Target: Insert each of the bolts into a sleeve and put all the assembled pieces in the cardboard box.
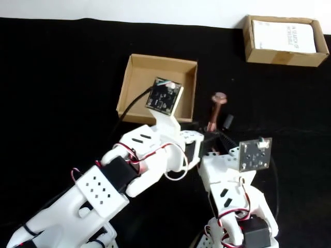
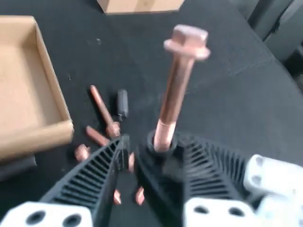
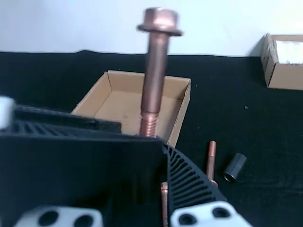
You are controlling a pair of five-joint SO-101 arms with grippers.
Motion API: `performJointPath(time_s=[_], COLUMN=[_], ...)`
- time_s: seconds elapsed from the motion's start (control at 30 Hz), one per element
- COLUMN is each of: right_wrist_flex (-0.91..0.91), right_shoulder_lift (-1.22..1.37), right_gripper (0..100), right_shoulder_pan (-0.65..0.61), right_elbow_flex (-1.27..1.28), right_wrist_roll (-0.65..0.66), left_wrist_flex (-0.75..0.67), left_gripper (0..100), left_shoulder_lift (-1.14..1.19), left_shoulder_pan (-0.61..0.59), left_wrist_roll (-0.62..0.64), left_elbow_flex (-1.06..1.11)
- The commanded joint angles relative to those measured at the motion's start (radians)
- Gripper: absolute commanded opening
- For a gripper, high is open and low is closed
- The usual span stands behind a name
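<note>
A copper bolt (image 1: pixel 214 111) (image 2: pixel 177 80) (image 3: pixel 155 71) stands upright, head up, with its threaded end inside a black sleeve (image 2: pixel 158 142). Both grippers meet at that sleeve, just right of the open cardboard box (image 1: pixel 135 77) (image 2: pixel 52 94) (image 3: pixel 182 109). My left gripper (image 1: pixel 203 136) (image 2: pixel 156 146) comes in from the box side, its jaws opening at the sleeve. From the near side, my right gripper (image 1: pixel 214 140) (image 3: pixel 158 139) is shut at the bolt's lower end; its jaws hide the sleeve. The box looks empty.
Several loose copper bolts (image 2: pixel 102 111) (image 3: pixel 211 161) and a spare black sleeve (image 1: pixel 227 121) (image 2: pixel 122 103) (image 3: pixel 235 167) lie on the black cloth just beyond the grippers. A second cardboard box (image 1: pixel 284 56) (image 3: pixel 279 75) holding white paper sits at the far right.
</note>
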Motion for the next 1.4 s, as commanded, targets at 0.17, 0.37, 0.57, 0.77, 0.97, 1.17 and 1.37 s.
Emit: performJointPath(time_s=[0.17,0.37,0.57,0.77,0.97,1.17,1.37], right_wrist_flex=[-0.004,-0.056,-0.122,-0.122,0.002,0.173,0.263], right_shoulder_lift=[-0.002,-0.001,0.166,0.418,0.777,1.168,1.561], right_gripper=[0.8,0.8,0.8,0.8,0.8,0.8,0.8], right_shoulder_pan=[-0.002,0.001,0.042,0.042,0.038,0.036,0.008], right_elbow_flex=[-0.018,-0.018,-0.073,-0.331,-0.708,-1.125,-1.497], right_wrist_roll=[-0.003,-0.002,-0.008,-0.009,-0.009,-0.002,0.158], left_wrist_flex=[0.034,0.250,0.446,0.460,0.459,0.414,0.339], left_gripper=[15,15,14,14,7,1,1], left_shoulder_lift=[-0.051,-0.162,-0.274,-0.374,-0.499,-0.642,-0.869], left_shoulder_pan=[0.019,0.024,0.002,-0.163,-0.412,-0.613,-0.769], left_wrist_roll=[-0.003,-0.081,-0.114,-0.115,-0.115,-0.115,-0.117], left_elbow_flex=[-0.027,-0.101,-0.137,-0.102,-0.035,0.111,0.355])
